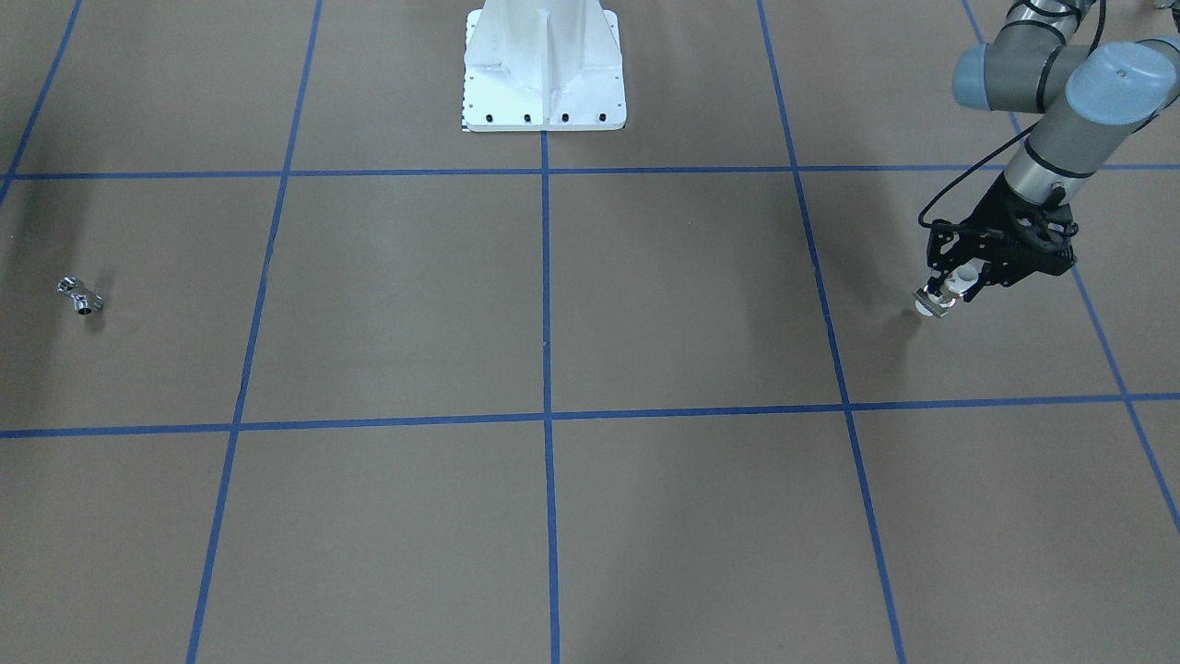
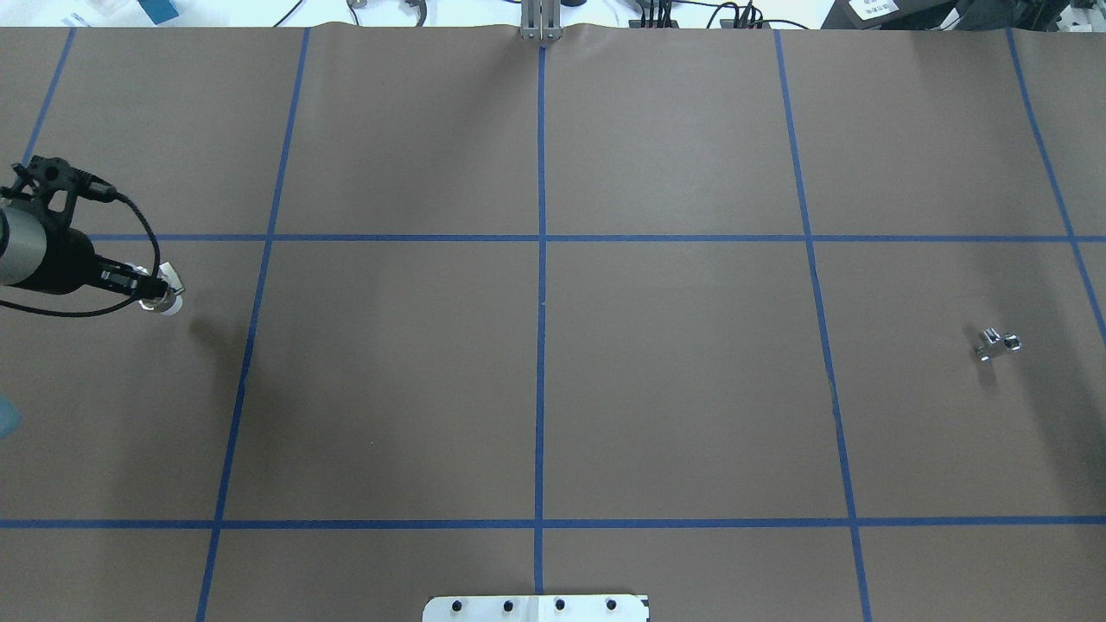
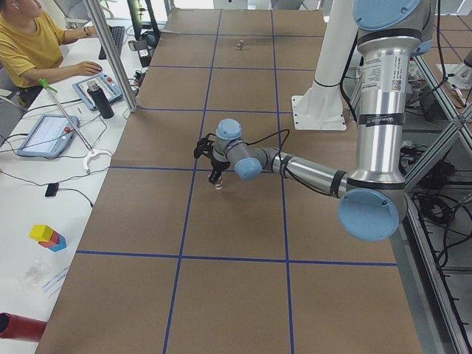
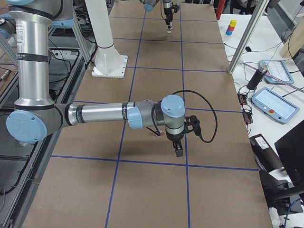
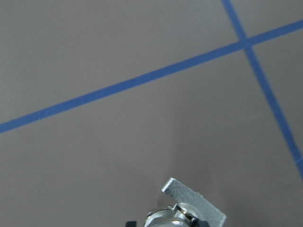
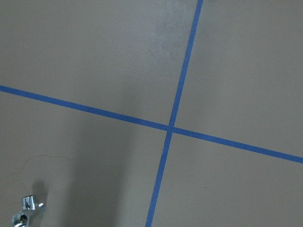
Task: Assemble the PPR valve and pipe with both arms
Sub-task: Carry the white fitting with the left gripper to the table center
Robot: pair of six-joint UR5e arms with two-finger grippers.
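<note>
tabletop (image 1: 645, 314); left claw (image 1: 950, 287) around valve (image 1: 938, 299)

Grey arms (image 1: 1037, 157) wear light-blue joint caps (image 1: 1120, 74), black cables (image 1: 963, 175), apparently black hand (image 1: 951, 286).

- The table (image 1: 396, 304) wears brown paper, crossed by blue tape lines (image 1: 546, 277) in a grid
- A white desk (image 3: 29, 192) runs along the table's long side, with tablets (image 3: 44, 135), a black bottle (image 3: 100, 100), coloured blocks (image 3: 47, 236)
- An operator in yellow (image 3: 26, 44) sits there
- Cables (image 3: 442, 214) lie off the table's opposite side
</note>
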